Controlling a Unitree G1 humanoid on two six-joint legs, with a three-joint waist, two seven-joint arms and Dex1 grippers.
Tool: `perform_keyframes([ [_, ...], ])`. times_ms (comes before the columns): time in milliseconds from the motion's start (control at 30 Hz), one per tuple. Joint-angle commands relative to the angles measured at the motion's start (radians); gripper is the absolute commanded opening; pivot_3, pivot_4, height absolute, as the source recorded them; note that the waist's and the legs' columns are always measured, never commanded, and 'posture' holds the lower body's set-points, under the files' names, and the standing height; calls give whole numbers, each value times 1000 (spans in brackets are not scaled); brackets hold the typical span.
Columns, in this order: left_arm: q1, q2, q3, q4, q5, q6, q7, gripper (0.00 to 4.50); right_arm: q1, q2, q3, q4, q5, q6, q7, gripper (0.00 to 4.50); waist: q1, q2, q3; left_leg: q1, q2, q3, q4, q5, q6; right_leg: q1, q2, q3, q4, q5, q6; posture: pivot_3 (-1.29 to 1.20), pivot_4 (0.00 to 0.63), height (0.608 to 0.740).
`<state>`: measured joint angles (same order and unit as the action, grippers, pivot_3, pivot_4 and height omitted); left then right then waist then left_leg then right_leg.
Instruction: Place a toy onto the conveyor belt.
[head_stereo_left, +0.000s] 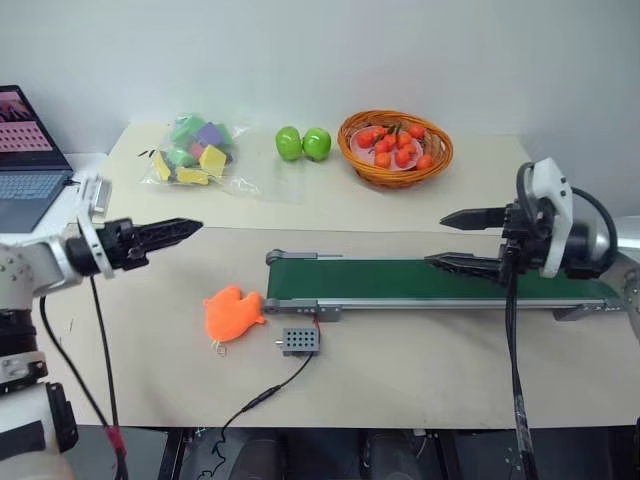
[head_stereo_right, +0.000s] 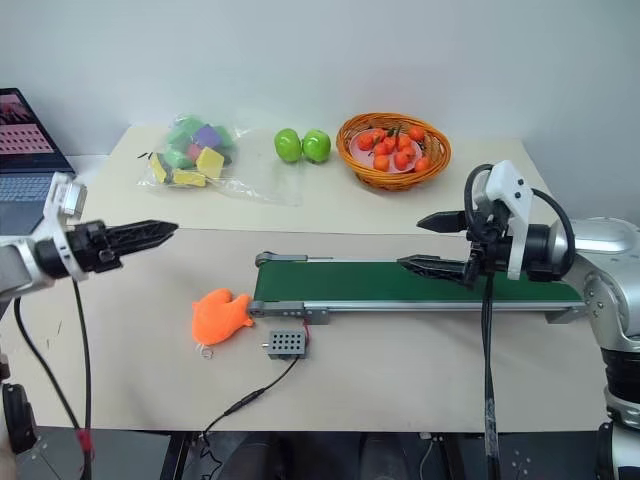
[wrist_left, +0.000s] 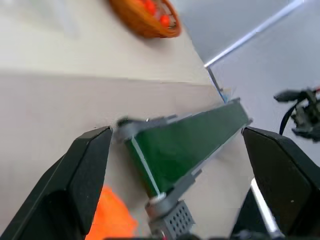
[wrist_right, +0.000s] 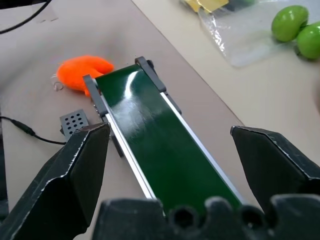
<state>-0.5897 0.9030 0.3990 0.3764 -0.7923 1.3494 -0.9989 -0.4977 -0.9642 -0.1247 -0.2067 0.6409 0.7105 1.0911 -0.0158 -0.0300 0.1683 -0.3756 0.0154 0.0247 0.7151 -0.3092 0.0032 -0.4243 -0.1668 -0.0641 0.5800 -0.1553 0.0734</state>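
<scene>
Beige table (head_stereo_left: 420, 370) by a pale wall carries the conveyor belt (head_stereo_left: 400, 280)

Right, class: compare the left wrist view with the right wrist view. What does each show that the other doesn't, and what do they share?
Left wrist view alone: the orange woven basket of small orange fruits, and the right end effector off past the belt's far end.
Right wrist view alone: two green fruits, the clear bag, and a black cable.
Both: the dark green conveyor belt, the orange toy at its end, and the small grey perforated box.
</scene>
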Motion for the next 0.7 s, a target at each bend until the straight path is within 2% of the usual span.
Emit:
perform_keyframes([
  [33,68,23,106,39,-83,157,-13,4416,-24,-1,-13,-7,-2,-16,6,4500,2,0,0,0,0,0,0,0,0,0,0,0,0,0,0,0,150,738],
  [133,161,25,149,113,-72,173,-4,4416,-24,1,-5,-3,-5,-17,9,4500,3,0,0,-1,0,0,0,0,-1,-1,0,0,0,0,0,0,150,738],
  [233,185,15,174,167,-68,194,27,4416,-27,0,-4,-3,-6,-14,11,4500,4,0,0,0,0,0,0,0,-1,0,0,0,0,0,0,0,150,738],
  [467,185,-88,68,303,29,73,79,4416,-31,-12,-11,-8,-7,-3,12,4500,4,0,0,2,0,0,-1,1,-1,1,0,0,1,0,0,0,150,738],
  [700,158,-161,-20,315,80,9,87,4416,13,-41,-64,-45,7,14,-8,4500,12,4,-3,3,0,1,-1,0,0,3,0,0,1,0,0,0,150,738],
])
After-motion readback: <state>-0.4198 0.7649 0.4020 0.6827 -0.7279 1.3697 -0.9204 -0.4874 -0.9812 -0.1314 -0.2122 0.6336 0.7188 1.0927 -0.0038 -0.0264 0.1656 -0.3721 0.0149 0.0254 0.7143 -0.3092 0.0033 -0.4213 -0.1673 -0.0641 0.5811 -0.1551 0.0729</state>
